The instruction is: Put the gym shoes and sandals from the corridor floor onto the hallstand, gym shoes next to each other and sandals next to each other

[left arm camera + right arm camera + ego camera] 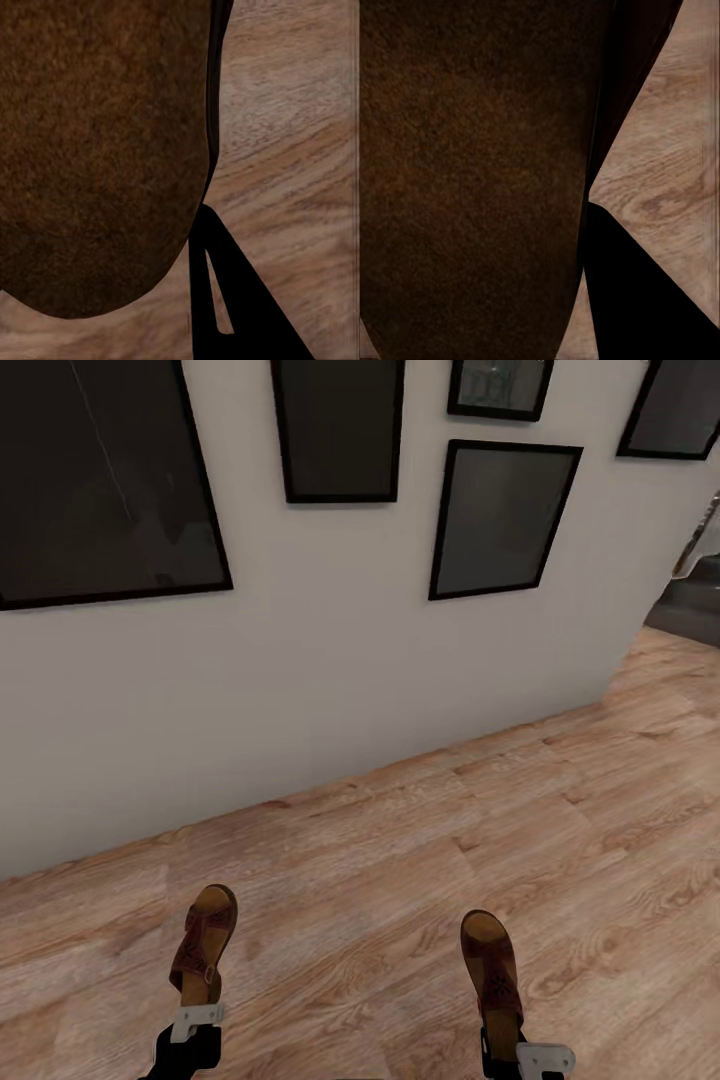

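Brown leather fills both wrist views: each hand is clamped on a sandal's heel end. In the head view the left hand (pixel 196 1022) holds the left sandal (pixel 205 945) and the right hand (pixel 520 1050) the right sandal (pixel 493 963), toes forward above the grained wood-plank floor (pixel 400 860). Beyond, black-framed pictures (pixel 500 520) hang on a pale wall (pixel 330 660).

Left sandal (pixel 204 943) sat in the left gripper (pixel 196 1022), right sandal (pixel 492 963) in the right gripper (pixel 522 1050), well apart, above the corridor floor (pixel 400 860); wall (pixel 330 650) with frames (pixel 500 520) behind.
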`<state>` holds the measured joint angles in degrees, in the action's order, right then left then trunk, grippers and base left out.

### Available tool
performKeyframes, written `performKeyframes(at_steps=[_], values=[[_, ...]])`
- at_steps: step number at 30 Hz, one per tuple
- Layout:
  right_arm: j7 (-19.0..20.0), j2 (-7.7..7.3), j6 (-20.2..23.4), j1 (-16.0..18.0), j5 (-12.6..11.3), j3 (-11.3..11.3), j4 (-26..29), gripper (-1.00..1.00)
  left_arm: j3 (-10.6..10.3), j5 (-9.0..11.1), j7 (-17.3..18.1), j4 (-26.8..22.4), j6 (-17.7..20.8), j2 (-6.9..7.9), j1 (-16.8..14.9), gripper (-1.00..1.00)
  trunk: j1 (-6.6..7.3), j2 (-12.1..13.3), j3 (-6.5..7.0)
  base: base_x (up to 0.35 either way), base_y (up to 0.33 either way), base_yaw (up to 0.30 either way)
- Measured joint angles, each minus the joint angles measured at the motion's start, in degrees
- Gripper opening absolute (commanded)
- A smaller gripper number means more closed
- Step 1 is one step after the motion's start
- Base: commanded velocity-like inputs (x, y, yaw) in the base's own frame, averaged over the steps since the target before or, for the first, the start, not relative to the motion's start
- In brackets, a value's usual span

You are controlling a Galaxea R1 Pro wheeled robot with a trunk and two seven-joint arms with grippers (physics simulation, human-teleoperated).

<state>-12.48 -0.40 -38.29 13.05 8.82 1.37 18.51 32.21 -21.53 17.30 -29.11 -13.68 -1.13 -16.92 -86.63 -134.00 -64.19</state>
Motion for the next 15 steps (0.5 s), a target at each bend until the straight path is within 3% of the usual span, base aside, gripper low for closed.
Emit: performKeyframes(at_steps=[15], values=[[-0.01,-0.06,0.0,0.01,-0.04,0.06,0.0,-1.0,0.0,0.0,0.07,0.01,-0.07,-0.07,0.26,-1.0,0.0,0.0,0.0,0.0,0.0,-0.3]])
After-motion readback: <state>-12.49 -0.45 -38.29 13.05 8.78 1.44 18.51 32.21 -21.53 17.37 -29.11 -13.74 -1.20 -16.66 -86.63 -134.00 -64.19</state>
